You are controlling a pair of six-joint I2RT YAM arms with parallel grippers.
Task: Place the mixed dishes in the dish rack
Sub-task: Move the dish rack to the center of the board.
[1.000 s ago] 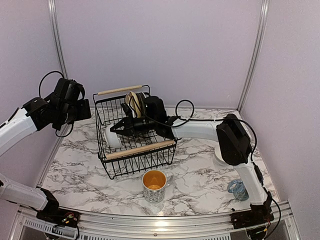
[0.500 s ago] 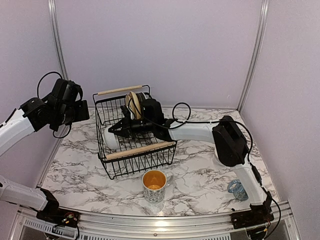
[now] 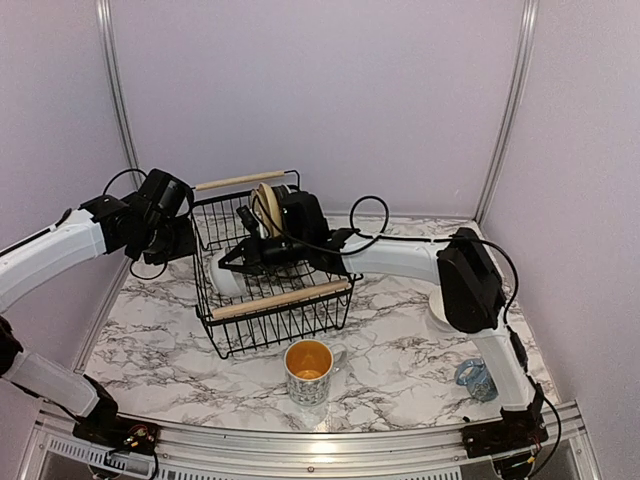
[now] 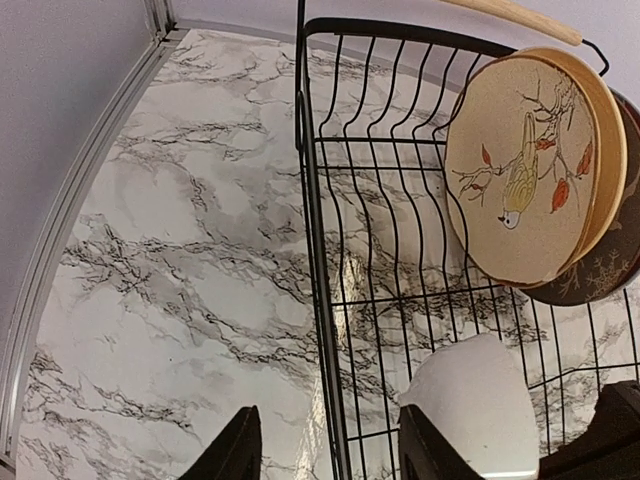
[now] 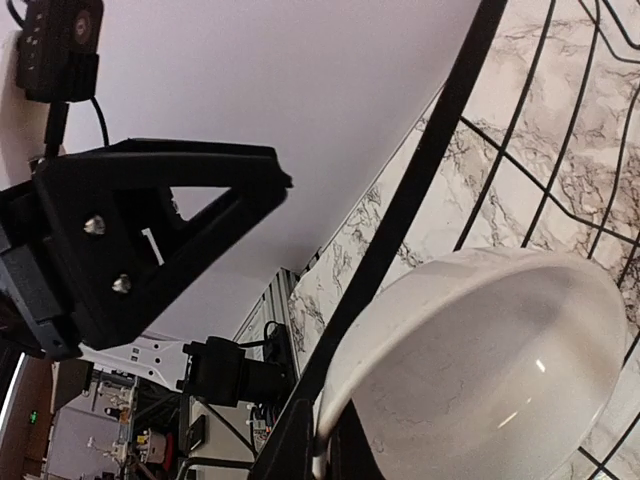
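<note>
The dish rack [image 3: 283,300] is a black wire basket with wooden handles at mid-table. A tan bird plate [image 4: 520,170] stands upright in its far end, with a dark grey plate [image 4: 600,285] behind it. My right gripper [image 3: 226,262] reaches into the rack, shut on the rim of a small white bowl [image 5: 480,360] that is tilted against the left wall. My left gripper [image 4: 330,455] is open at the rack's left side, its fingers [image 4: 235,455] straddling the wall wire, and the bowl [image 4: 470,400] lies just inside. An orange-lined mug [image 3: 308,371] stands in front of the rack.
A blue patterned mug [image 3: 475,378] stands at the near right by the right arm's base. Something white [image 3: 437,312] shows behind the right arm's elbow. A metal frame rail [image 4: 80,220] runs along the table's left edge.
My left arm has swung right and down from the left wall to the rack's left side, and its jaws have narrowed. The right gripper still holds the bowl in nearly the same place.
</note>
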